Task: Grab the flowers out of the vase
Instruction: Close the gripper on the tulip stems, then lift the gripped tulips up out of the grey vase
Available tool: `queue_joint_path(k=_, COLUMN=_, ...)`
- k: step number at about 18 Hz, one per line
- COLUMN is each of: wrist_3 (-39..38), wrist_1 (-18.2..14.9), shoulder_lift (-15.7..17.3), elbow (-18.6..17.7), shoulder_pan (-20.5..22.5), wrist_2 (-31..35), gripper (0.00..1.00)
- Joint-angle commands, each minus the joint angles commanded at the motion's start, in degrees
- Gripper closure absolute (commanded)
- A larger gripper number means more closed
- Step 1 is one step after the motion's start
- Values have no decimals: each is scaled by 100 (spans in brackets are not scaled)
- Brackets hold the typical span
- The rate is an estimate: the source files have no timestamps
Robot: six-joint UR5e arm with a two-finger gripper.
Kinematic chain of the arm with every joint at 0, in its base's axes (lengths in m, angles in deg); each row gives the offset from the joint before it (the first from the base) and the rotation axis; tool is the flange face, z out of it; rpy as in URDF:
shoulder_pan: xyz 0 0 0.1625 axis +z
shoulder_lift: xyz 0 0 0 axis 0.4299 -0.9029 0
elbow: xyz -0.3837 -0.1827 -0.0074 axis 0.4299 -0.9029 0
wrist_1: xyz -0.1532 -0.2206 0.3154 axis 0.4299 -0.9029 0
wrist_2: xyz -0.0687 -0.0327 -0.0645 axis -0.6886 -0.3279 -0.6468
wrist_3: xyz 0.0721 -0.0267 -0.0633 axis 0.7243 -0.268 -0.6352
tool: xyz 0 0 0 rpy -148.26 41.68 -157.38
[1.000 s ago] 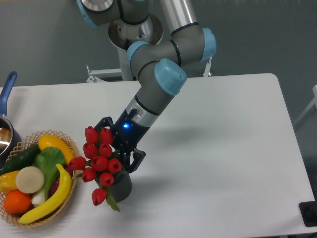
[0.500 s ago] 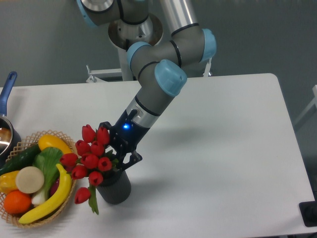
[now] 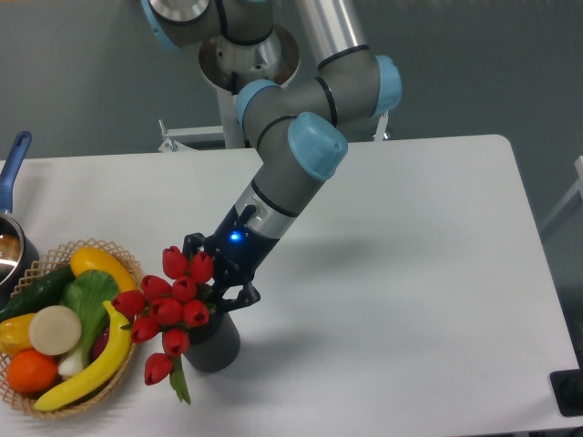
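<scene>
Flowers (image 3: 169,308) just left of pincer (image 3: 221,280)

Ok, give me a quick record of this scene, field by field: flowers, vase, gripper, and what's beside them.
flowers: red tulip bunch, leaning left over the vase rim
vase: dark grey pot, upright on white table
gripper: at the stems just above the vase; grip state unclear
neighbour: wicker basket of fruit and vegetables, left of the vase

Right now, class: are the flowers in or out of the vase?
In: the flowers lean left, stems meeting the vase mouth.
</scene>
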Motion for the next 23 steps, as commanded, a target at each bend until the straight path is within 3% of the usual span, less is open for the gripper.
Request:
queue_joint_path(k=9, wrist_3=-78, wrist_1=0, shoulder_lift=97, elbow=88, shoulder_pan=167, wrist_2=-184, gripper=83)
queue_joint_path(k=23, wrist_3=-676, wrist_1=-18, shoulder_lift=659, elbow=97, shoulder_pan=299, wrist_2=-650, gripper=82)
